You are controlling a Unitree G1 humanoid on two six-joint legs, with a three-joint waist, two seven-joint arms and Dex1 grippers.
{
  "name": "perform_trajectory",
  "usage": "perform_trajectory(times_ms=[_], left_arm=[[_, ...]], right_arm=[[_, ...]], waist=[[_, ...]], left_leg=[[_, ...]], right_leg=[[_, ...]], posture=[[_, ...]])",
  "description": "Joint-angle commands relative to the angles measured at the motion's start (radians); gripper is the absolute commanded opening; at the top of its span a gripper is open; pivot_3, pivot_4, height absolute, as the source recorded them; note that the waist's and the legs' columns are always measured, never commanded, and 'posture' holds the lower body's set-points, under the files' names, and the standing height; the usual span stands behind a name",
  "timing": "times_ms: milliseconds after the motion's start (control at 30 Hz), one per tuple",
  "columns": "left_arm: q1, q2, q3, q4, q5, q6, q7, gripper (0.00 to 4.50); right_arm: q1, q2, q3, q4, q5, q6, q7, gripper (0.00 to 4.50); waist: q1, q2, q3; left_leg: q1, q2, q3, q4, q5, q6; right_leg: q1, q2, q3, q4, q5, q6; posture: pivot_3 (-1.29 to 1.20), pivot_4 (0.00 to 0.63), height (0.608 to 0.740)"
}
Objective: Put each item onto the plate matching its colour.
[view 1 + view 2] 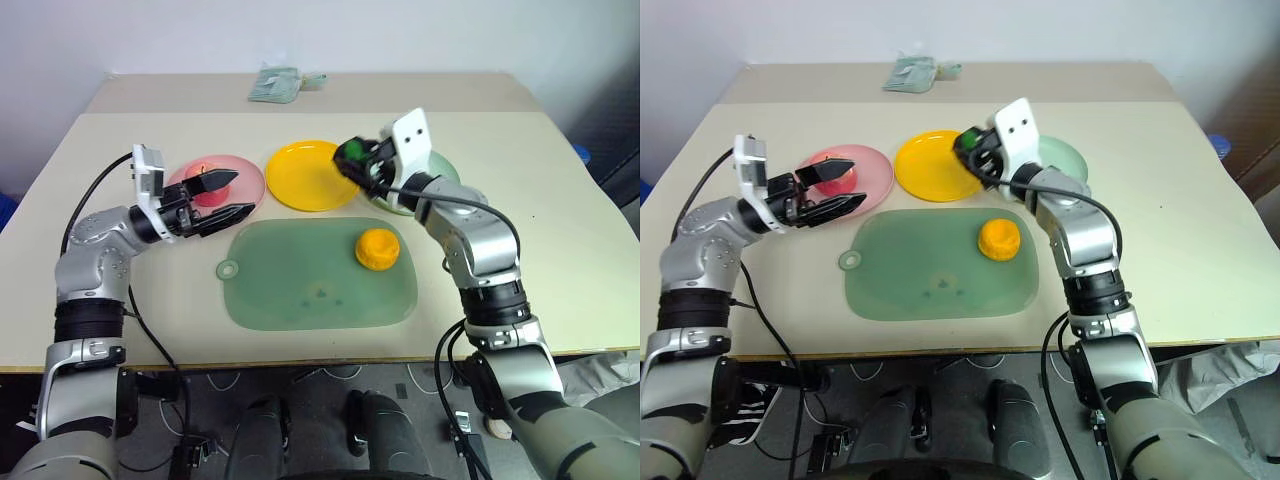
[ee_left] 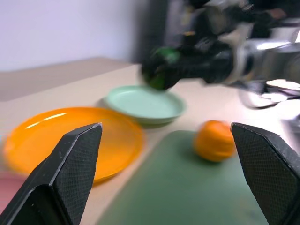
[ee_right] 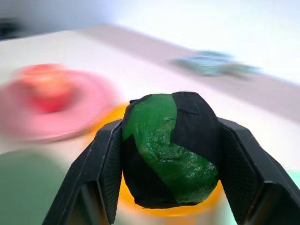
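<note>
A robot test lab: a plain beige bench (image 1: 560, 230) against a bare white wall (image 1: 150, 30), holding toy food, coloured plastic plates (image 1: 305, 180) and a green mat (image 1: 300, 290), with loose cables (image 1: 230, 380) trailing beneath.

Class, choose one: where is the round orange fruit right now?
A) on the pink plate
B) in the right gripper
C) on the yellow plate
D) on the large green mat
D: the orange fruit rests on the green mat, clear of all the plates and both grippers.
</note>
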Motion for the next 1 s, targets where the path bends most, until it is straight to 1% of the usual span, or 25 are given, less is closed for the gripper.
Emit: perform_trajectory(times_ms=[33, 233, 333, 367, 433, 467, 500, 567, 600, 633, 667, 733, 767, 800, 867, 933, 1000], left_arm=[[-0.036, -0.034, 0.013, -0.006, 0.025, -0.048, 0.102, 4.5], [-0.008, -0.029, -0.019, -0.045, 0.035, -0.019, 0.103, 4.5], [0.01, -0.008, -0.019, -0.078, 0.005, 0.047, 0.079, 4.5], [0.016, -0.003, -0.018, -0.087, 0.004, 0.04, 0.067, 4.5], [0.028, 0.008, -0.008, -0.104, -0.012, 0.046, 0.04, 4.5], [0.032, 0.011, -0.004, -0.112, -0.02, 0.046, 0.03, 4.5], [0.045, 0.027, 0.011, -0.15, -0.101, 0.135, -0.026, 4.5], [0.084, 0.073, 0.028, -0.257, -0.259, 0.322, -0.123, 4.5], [0.103, 0.096, 0.034, -0.305, -0.318, 0.392, -0.151, 4.5], [0.115, 0.113, 0.035, -0.334, -0.345, 0.427, -0.16, 4.5], [0.122, 0.125, 0.031, -0.347, -0.345, 0.429, -0.168, 4.5], [0.126, 0.14, 0.023, -0.355, -0.334, 0.42, -0.179, 4.5], [0.126, 0.154, 0.006, -0.343, -0.306, 0.4, -0.197, 4.5], [0.126, 0.164, -0.006, -0.335, -0.287, 0.387, -0.21, 4.5], [0.099, 0.158, -0.03, -0.273, -0.223, 0.305, -0.226, 4.5], [0.075, 0.151, -0.044, -0.23, -0.194, 0.264, -0.24, 4.5], [0.064, 0.144, -0.053, -0.211, -0.184, 0.247, -0.256, 4.5]], right_arm=[[-0.072, -0.024, -0.024, 0.164, -0.071, -0.163, -0.063, 2.78], [-0.159, -0.045, -0.005, 0.515, -0.156, -0.336, -0.121, 2.78], [-0.172, -0.044, -0.009, 0.63, -0.156, -0.384, -0.087, 2.78], [-0.175, -0.043, -0.017, 0.642, -0.149, -0.4, -0.078, 3.02], [-0.182, -0.048, -0.03, 0.639, -0.139, -0.414, -0.068, 3.62], [-0.185, -0.05, -0.034, 0.638, -0.137, -0.42, -0.067, 4.07], [-0.187, -0.049, -0.063, 0.614, -0.105, -0.416, -0.057, 4.48], [-0.17, -0.053, -0.102, 0.518, -0.044, -0.416, -0.012, 4.48], [-0.153, -0.054, -0.126, 0.442, 0.01, -0.376, 0.029, 4.48], [-0.13, -0.056, -0.137, 0.362, 0.058, -0.327, 0.076, 4.48], [-0.09, -0.067, -0.136, 0.253, 0.111, -0.252, 0.135, 4.48], [-0.027, -0.087, -0.13, 0.091, 0.189, -0.119, 0.208, 4.48], [0.044, -0.134, -0.089, -0.046, 0.231, -0.037, 0.284, 4.48], [0.093, -0.168, -0.062, -0.141, 0.259, 0.023, 0.334, 4.48], [0.206, -0.253, -0.003, -0.32, 0.285, 0.119, 0.404, 4.48], [0.269, -0.306, 0.035, -0.4, 0.263, 0.15, 0.418, 4.48], [0.294, -0.322, 0.055, -0.413, 0.233, 0.164, 0.397, 4.48]], waist=[[-0.003, 0.0, 0.0], [-0.009, 0.0, 0.0], [-0.009, 0.001, 0.0], [-0.01, 0.001, 0.0], [-0.01, 0.002, 0.001], [-0.01, 0.002, 0.001], [-0.01, 0.002, 0.001], [-0.011, 0.002, 0.001], [-0.012, 0.002, 0.001], [-0.012, 0.002, 0.001], [-0.01, 0.002, 0.001], [-0.003, 0.002, 0.001], [0.0, 0.002, 0.001], [0.006, 0.002, 0.001], [0.006, 0.002, 0.001], [0.003, 0.002, 0.001], [-0.003, 0.002, 0.001]], left_leg=[[0.0, 0.0, 0.0, 0.0, 0.0, 0.0], [0.0, 0.0, 0.001, -0.001, 0.0, 0.0], [0.0, 0.0, 0.001, -0.001, 0.0, 0.0], [0.0, 0.0, 0.001, -0.002, 0.0, 0.0], [0.0, 0.0, 0.001, -0.002, 0.0, 0.0], [0.0, 0.0, 0.001, -0.002, 0.0, 0.0], [0.0, 0.0, 0.001, -0.002, 0.0, 0.0], [0.0, 0.001, 0.001, -0.002, 0.0, 0.0], [0.0, 0.001, 0.001, -0.002, 0.0, 0.0], [0.0, 0.001, 0.001, -0.002, 0.0, 0.0], [0.0, 0.001, 0.0, -0.002, 0.0, 0.0], [0.0, 0.001, -0.001, -0.002, 0.0, 0.0], [0.002, 0.001, -0.001, -0.002, 0.0, -0.001], [0.003, 0.001, -0.001, -0.002, 0.0, -0.001], [0.002, 0.001, -0.002, -0.002, 0.0, -0.001], [0.002, 0.0, -0.002, -0.002, 0.0, -0.001], [0.001, 0.0, -0.001, -0.001, 0.0, -0.001]], right_leg=[[0.0, 0.0, 0.0, 0.0, 0.0, 0.0], [-0.001, 0.0, 0.0, 0.0, 0.0, 0.0], [-0.001, 0.0, 0.0, 0.0, 0.0, 0.0], [-0.001, 0.0, 0.0, 0.0, 0.0, 0.0], [-0.001, 0.0, 0.0, 0.0, 0.0, 0.0], [-0.001, 0.0, 0.001, 0.0, 0.0, 0.0], [-0.001, 0.0, 0.001, 0.0, 0.0, 0.0], [-0.001, 0.0, 0.001, 0.001, 0.0, 0.0], [-0.001, 0.0, 0.001, 0.0, 0.0, 0.0], [-0.001, 0.0, 0.001, 0.001, 0.0, 0.0], [-0.001, 0.0, 0.001, 0.001, 0.0, 0.0], [-0.001, 0.0, 0.0, 0.001, 0.0, 0.0], [0.0, 0.0, 0.0, 0.001, 0.0, 0.0], [0.002, 0.0, 0.0, 0.001, 0.0, 0.0], [0.003, 0.0, -0.001, -0.001, -0.001, -0.002], [0.002, -0.001, -0.001, -0.001, -0.002, -0.004], [0.001, -0.001, -0.001, -0.002, -0.002, -0.004]], posture=[[0.0, 0.15, 0.74], [0.0, 0.15, 0.74], [0.0, 0.15, 0.74], [0.0, 0.15, 0.74], [0.0, 0.15, 0.74], [0.0, 0.15, 0.74], [0.0, 0.15, 0.74], [0.0, 0.15, 0.74], [0.0, 0.15, 0.74], [0.0, 0.15, 0.74], [0.0, 0.15, 0.74], [0.0, 0.15, 0.74], [0.0, 0.15, 0.74], [0.0, 0.15, 0.74], [0.0, 0.15, 0.74], [0.0, 0.15, 0.74], [0.0, 0.15, 0.74]])
